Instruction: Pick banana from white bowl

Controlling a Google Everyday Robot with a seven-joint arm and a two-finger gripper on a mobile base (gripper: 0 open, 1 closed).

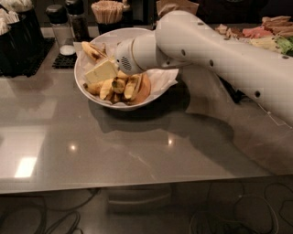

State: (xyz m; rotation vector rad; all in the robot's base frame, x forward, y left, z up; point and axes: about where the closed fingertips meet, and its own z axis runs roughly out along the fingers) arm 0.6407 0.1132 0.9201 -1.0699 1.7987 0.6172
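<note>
I hold the gripper (101,71) in the white bowl (137,104) at the counter's far edge, grasp unreadable, reaching for the banana (93,50); next needs a firm close.

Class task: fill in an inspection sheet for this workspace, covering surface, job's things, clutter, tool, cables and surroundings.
Surface: glossy grey table top, showing light reflections.
Job's things: long yellow banana with brown bruises lies at the back left of the large round white paper-lined bowl.
Clutter: smaller yellow bananas in the bowl; glass shaker, cup of wooden sticks and black holder behind it.
Tool: pale tool on the white arm is inside the bowl, over the bananas.
Cables: dark cables below the table edge.
Surroundings: packaged food at far right.
</note>
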